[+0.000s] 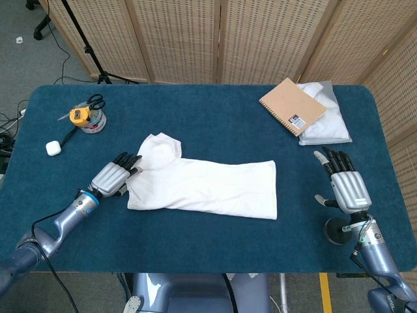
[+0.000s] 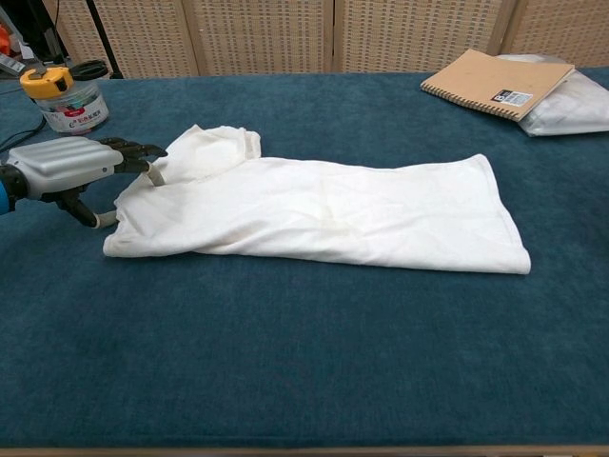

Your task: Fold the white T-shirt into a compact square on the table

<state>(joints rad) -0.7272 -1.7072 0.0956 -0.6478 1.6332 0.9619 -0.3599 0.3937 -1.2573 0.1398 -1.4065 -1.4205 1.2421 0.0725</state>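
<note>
The white T-shirt lies flat on the blue table, folded lengthwise into a long band, with its collar and sleeve end to the left. My left hand is at that left end. Its fingers reach over the sleeve edge and the thumb sits low against the shirt's side; no cloth is lifted. My right hand rests open, fingers spread, near the table's right edge, well away from the shirt's hem. The chest view does not show it.
A brown spiral notebook lies on a bagged white cloth at the back right. A jar with a yellow tape measure and scissors and a small white case stand at the left. A black round base lies under my right wrist.
</note>
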